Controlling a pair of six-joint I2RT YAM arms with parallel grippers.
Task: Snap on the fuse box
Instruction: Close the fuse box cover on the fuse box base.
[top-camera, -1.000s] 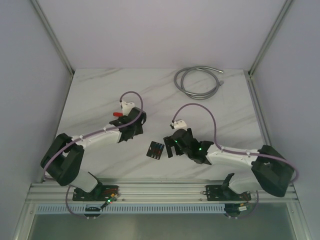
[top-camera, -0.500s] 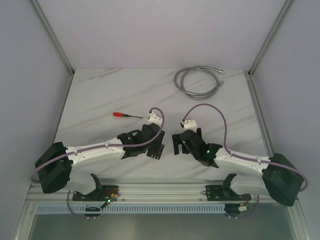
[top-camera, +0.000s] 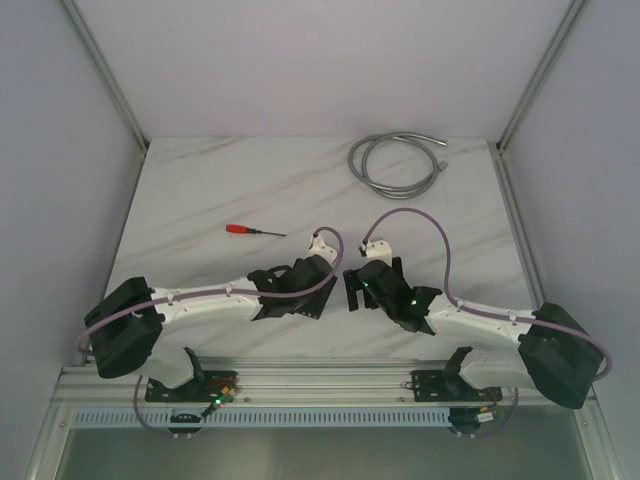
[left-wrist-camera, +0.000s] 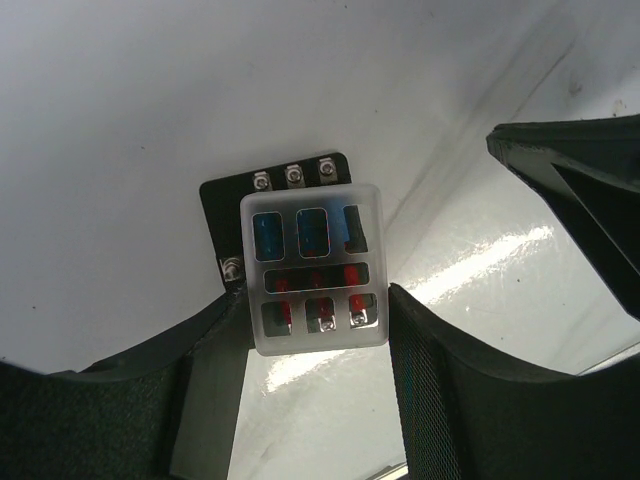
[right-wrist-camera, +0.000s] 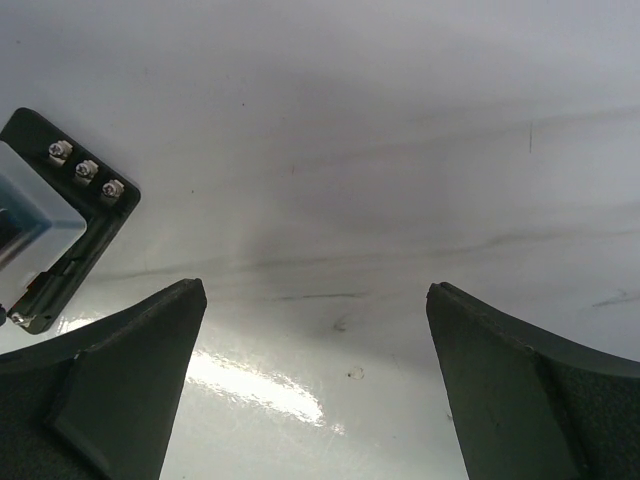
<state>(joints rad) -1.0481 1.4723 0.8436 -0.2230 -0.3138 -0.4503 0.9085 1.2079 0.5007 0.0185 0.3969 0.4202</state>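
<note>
The left white-and-black jointed robot arm (top-camera: 200, 298) was seen stretched low toward the centre, with its black shoulder block folded back at the far left. The left black two-finger gripper (left-wrist-camera: 315, 330) was pointed downward, and its fingers (left-wrist-camera: 420, 380) were pressed against the two sides of a frosted translucent plastic cover (left-wrist-camera: 315, 270). The right white-and-black jointed robot arm (top-camera: 480, 318) was mirrored on the other side, reaching in low from the far right. The right black two-finger gripper (right-wrist-camera: 315, 288) was held just beside the left one, spread wide, with nothing between its fingers (right-wrist-camera: 110, 400).
</note>
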